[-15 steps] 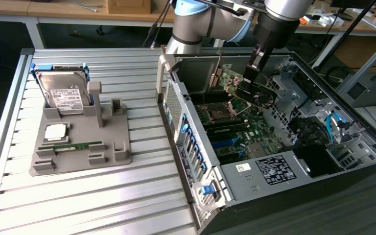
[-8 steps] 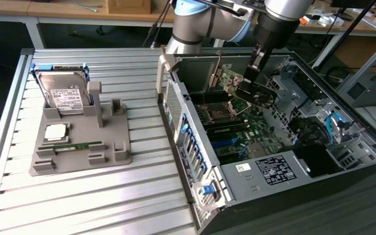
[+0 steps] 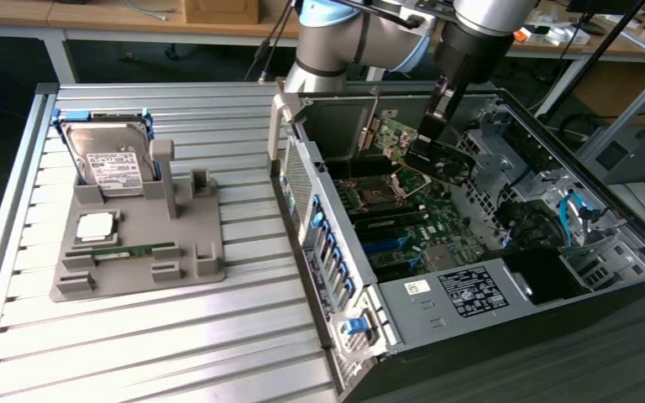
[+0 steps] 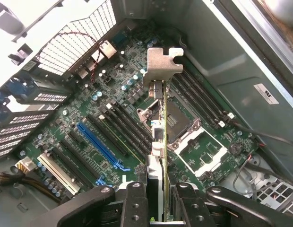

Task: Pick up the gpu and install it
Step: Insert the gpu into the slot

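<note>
**Figure.** The gripper [image 4: 158, 196] holds the gpu [image 4: 164, 135] between its two black fingers [image 4: 136, 201], the jaws drawn narrow on the card's thin body. In the wrist view the card is seen edge-on, with its silver bracket [image 4: 163, 66] at the far end. It hangs over the motherboard [image 4: 108, 118], near the CPU socket [image 4: 179, 125] and apart from the blue slot [image 4: 98, 141]. In the exterior view the card [image 3: 439, 158] sits in the upper centre-right of the frame. It is inside the open computer case [image 3: 328, 210] and appears raised clear of the board.

**Risks (judged).**
- The card may come down out of line with a slot and strike the socket latch or a neighbouring connector.
- The bracket may catch on the case's rear wall.
- A grip on so thin an edge may let the card tilt or slip under seating force.
- The loose cables [image 4: 262, 142] lie near the descent path.

**Obscured.**
- The fingers cover the card's near end.
- Its contact edge cannot be made out, nor which slot lies beneath it.
- In the exterior view the arm hides part of the case's rear.

At the exterior view's left, well apart, the hard drive [image 3: 110, 159] stands on the grey holder [image 3: 199, 269].
</note>
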Controlling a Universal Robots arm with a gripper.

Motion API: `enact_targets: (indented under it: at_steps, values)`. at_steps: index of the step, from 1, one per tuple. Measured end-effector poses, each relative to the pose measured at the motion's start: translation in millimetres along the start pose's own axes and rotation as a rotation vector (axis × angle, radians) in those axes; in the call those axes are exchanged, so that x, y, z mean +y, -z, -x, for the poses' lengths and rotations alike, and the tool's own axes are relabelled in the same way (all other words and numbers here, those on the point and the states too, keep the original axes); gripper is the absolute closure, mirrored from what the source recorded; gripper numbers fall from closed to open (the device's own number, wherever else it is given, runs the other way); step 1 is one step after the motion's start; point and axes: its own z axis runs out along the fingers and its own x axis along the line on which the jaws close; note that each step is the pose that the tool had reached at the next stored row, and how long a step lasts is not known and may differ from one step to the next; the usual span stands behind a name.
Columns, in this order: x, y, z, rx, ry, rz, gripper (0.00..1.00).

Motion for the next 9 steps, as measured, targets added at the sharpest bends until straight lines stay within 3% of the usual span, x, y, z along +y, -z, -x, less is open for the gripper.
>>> enact_targets:
  at_steps: [9]
  values:
    - [0.0,-0.1,0.0,0.0002,0.021,0.0005,0.73]
